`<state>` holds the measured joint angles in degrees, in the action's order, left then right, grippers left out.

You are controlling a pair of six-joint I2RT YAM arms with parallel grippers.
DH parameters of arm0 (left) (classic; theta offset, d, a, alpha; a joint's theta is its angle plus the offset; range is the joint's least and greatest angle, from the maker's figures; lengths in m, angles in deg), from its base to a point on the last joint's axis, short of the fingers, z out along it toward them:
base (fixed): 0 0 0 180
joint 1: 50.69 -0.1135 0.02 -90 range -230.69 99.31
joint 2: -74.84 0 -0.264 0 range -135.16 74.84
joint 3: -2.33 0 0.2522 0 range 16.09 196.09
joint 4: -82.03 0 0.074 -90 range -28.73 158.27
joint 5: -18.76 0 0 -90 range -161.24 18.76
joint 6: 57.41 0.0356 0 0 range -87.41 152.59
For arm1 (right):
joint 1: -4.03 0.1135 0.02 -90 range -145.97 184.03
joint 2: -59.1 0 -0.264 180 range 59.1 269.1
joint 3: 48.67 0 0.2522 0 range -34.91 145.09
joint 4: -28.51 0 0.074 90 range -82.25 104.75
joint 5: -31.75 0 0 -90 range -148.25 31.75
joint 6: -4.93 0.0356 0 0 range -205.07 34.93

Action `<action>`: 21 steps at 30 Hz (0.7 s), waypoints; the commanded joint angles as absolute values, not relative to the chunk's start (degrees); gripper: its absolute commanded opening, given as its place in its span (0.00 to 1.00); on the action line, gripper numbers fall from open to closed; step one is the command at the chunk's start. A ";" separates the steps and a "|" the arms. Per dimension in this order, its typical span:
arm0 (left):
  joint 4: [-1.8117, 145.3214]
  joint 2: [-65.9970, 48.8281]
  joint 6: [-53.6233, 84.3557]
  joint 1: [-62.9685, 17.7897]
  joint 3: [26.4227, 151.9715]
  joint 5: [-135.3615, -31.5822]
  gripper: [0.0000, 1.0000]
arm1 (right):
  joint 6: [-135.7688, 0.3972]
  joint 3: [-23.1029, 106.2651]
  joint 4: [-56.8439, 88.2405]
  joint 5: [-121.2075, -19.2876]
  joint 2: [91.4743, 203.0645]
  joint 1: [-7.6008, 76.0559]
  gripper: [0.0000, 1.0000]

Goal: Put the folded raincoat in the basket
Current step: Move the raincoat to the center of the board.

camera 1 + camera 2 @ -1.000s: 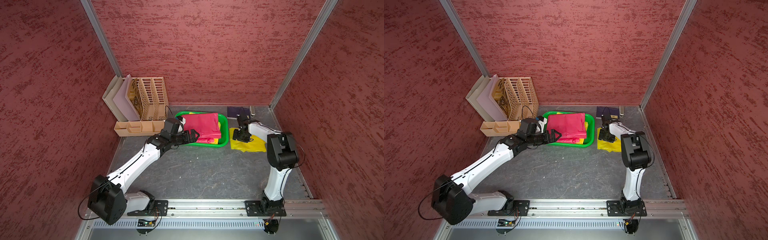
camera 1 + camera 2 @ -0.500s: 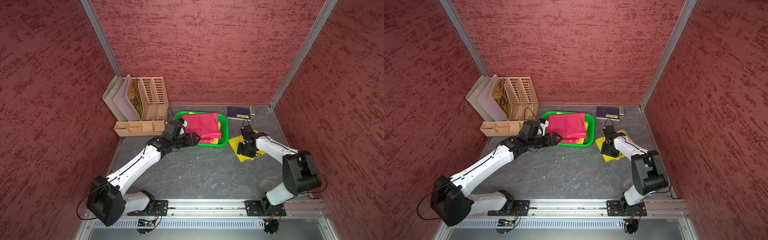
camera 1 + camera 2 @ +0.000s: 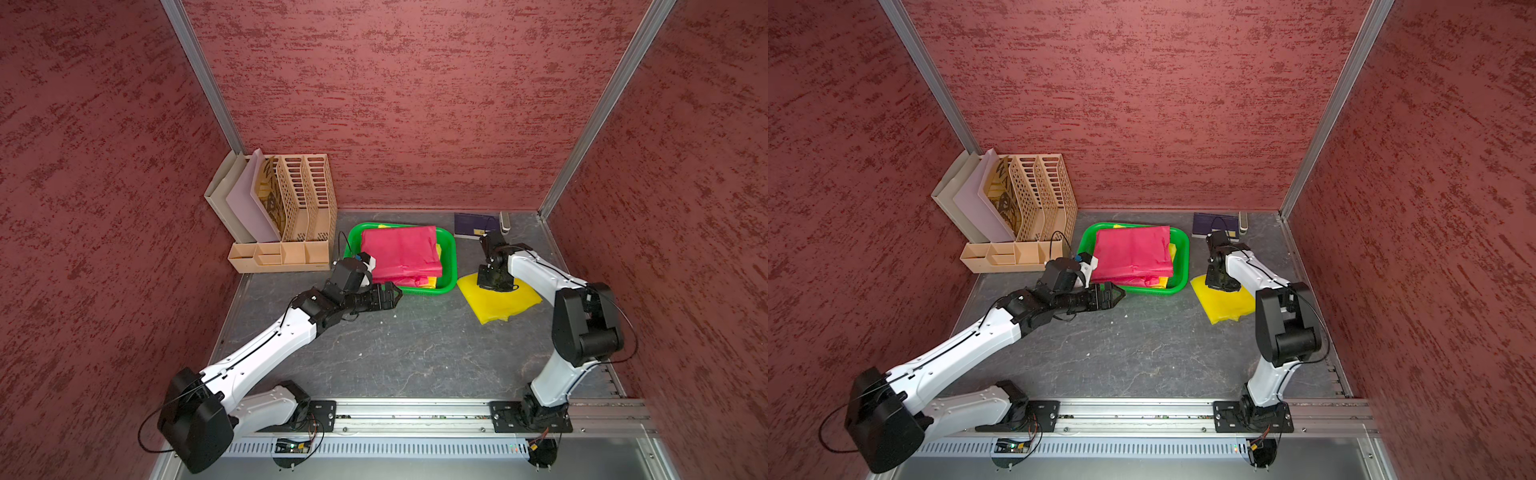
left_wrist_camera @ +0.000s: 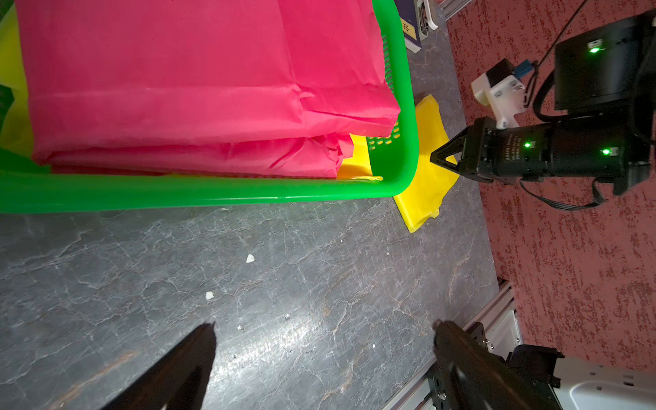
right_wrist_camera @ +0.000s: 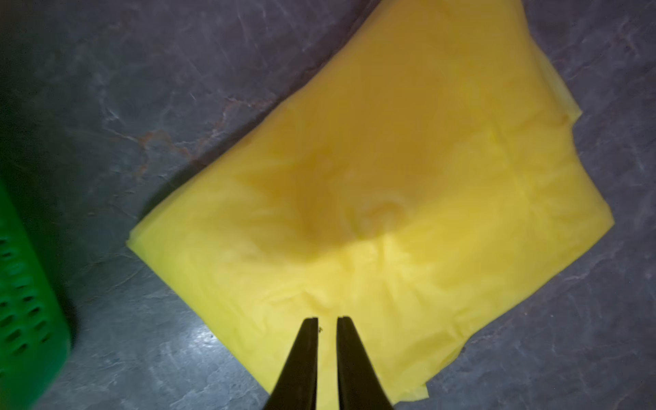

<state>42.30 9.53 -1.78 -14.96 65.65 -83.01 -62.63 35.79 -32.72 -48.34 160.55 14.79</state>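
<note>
Fingers (image 5: 303, 362) of the right gripper (image 5: 326, 321) stand almost together, with only a narrow slit between them, and they are still closing just above the yellow raincoat (image 5: 390, 177). In both top views the right gripper (image 3: 492, 286) (image 3: 1221, 284) points down onto the far corner of the yellow raincoat (image 3: 498, 305) (image 3: 1225, 305). The yellow raincoat lies folded flat on the grey table (image 3: 395, 353), just beside the basket (image 3: 451, 266) and outside it. In the left wrist view one corner of the yellow raincoat (image 4: 426, 184) reaches the outer wall of the basket (image 4: 213, 193); whether it passes under the rim cannot be told. The left gripper (image 4: 324, 323) is released, its fingers (image 4: 184, 369) spread wide and holding nothing. It hovers over bare table at the near edge of the basket (image 3: 1183, 257), tips close to the rim, as both top views show (image 3: 395, 293) (image 3: 1119, 293). Inside the basket lies a folded pink raincoat (image 3: 401, 253) (image 3: 1133, 253), which covers most of the floor, with yellow fabric (image 4: 358, 159) showing beneath its near corner. To the robot's left of the basket a beige file organizer (image 3: 307, 199) stands against the back wall. Behind the right arm a dark blue book (image 3: 471, 224) lies flat near the back wall, with a small white object (image 3: 504, 222) just beside it.
</note>
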 commanded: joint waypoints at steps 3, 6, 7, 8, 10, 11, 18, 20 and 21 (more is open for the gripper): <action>42.05 10.82 -2.66 -14.11 64.55 -81.96 1.00 | -63.57 35.68 -32.88 -48.53 162.05 14.61 0.05; 42.67 10.65 -2.77 -13.77 63.92 -81.96 1.00 | -62.59 32.56 -31.09 -50.52 161.71 14.67 0.02; 42.97 10.32 -2.66 -13.70 63.74 -82.20 1.00 | -62.43 31.53 -30.54 -51.42 161.50 14.78 0.01; 42.96 9.78 -2.58 -13.61 63.82 -82.47 1.00 | -62.25 30.80 -30.23 -51.94 161.39 14.81 0.01; 42.78 8.49 -2.48 -13.49 64.08 -82.60 1.00 | -62.07 29.33 -29.82 -51.90 161.40 15.29 0.00; 42.94 7.92 -2.48 -13.37 64.22 -82.62 1.00 | -61.96 28.97 -29.88 -51.92 161.51 15.52 0.00; 42.44 4.07 -2.58 -12.13 65.80 -83.08 1.00 | -59.86 24.95 -30.17 -52.78 160.19 18.83 0.00; 42.03 3.44 -2.81 -11.58 66.05 -82.21 1.00 | -58.53 22.37 -29.59 -53.54 158.31 20.20 0.00; 42.28 3.37 -3.01 -11.40 65.78 -82.04 1.00 | -57.58 21.13 -29.83 -53.99 157.15 20.83 0.00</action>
